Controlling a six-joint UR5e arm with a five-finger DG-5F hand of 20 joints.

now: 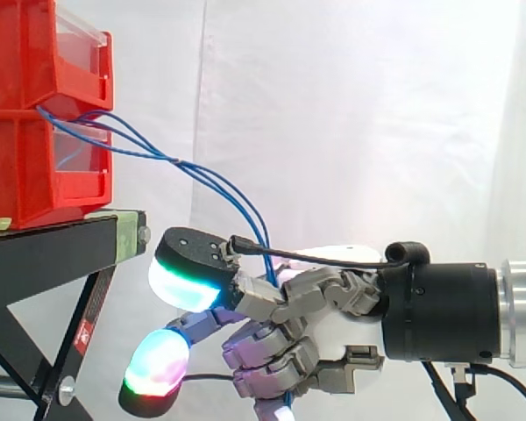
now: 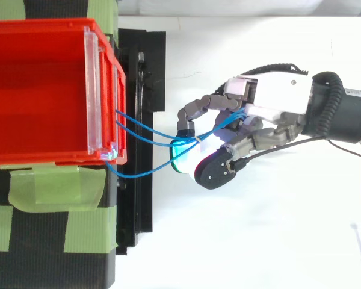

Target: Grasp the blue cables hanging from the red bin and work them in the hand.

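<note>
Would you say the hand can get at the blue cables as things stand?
Probably yes: the cables hang free from the bin straight into the hand, whose curled fingers seem closed round them; nothing stands between.

Robotics lab setup: white curtain (image 1: 351, 114) backdrop, red bins (image 1: 26, 167) on a black stand (image 1: 53, 254).

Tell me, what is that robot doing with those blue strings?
The robot's hand is holding the blue cables that hang out of the front of the red bins. The cables slope down from the bins and run in between the hand's curled fingers. The hand sits out beside the black stand that the bins rest on, lower than the bins.
</note>
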